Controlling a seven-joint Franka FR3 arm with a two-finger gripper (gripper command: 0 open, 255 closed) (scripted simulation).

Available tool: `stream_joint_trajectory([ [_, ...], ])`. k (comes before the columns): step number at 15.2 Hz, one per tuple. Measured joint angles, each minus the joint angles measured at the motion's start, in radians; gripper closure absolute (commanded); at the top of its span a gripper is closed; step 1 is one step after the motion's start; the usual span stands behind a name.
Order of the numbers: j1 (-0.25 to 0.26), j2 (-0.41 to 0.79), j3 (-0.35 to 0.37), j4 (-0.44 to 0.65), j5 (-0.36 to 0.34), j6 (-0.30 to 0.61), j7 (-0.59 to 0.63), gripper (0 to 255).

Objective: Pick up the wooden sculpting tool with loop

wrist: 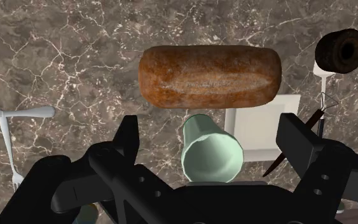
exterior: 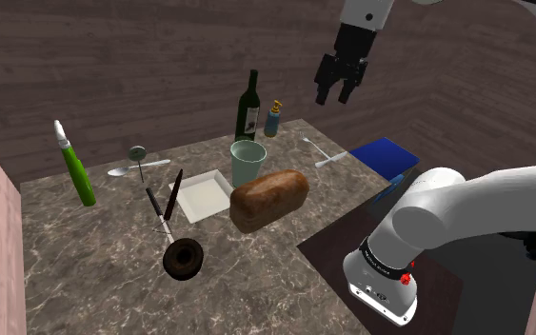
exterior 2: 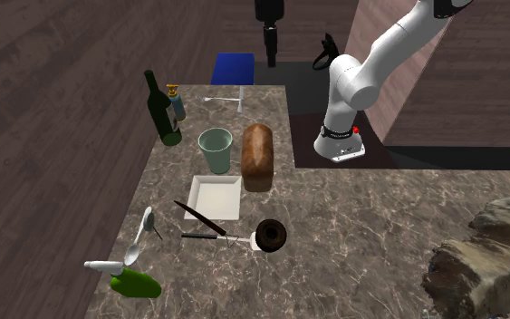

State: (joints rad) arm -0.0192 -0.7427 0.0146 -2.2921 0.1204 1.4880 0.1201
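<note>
Your jaws hang spread above the table (exterior 2: 380, 236). One dark-handled tool and one loop tool (exterior 2: 198, 236) lie beside one white tray (exterior 2: 218, 198); the loop tool has a reddish handle and a wire triangle tip.

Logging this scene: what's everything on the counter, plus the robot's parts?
sculpting tool: 1, reddish-brown handle, beside the tray
dark-handled tool: 1, black, beside it
tray: 1, white, mid-counter
bread loaf: 1, brown, beside tray
cup: 1, pale green, behind loaf
doughnut: 1, dark brown, front
wine bottle: 1, dark green, back
small bottle: 1, blue, beside wine bottle
squeeze bottle: 1, green, the shoulder view's left
silver utensils: 2, near squeeze bottle
white utensils: 2, crossed, back
board: 1, blue, beyond counter edge
arm: 1, white
fingers: 2, black, open, raised
</note>
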Motion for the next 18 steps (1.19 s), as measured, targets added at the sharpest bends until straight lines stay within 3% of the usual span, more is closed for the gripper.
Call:
stream_joint_trajectory([
  [7, 0.008, 0.062, 0.108, -0.046, 0.058, 0.111, 0.148, 0],
  [18, 0.007, 0.359, 0.332, -0.024, 0.107, 0.389, 0.475, 0],
])
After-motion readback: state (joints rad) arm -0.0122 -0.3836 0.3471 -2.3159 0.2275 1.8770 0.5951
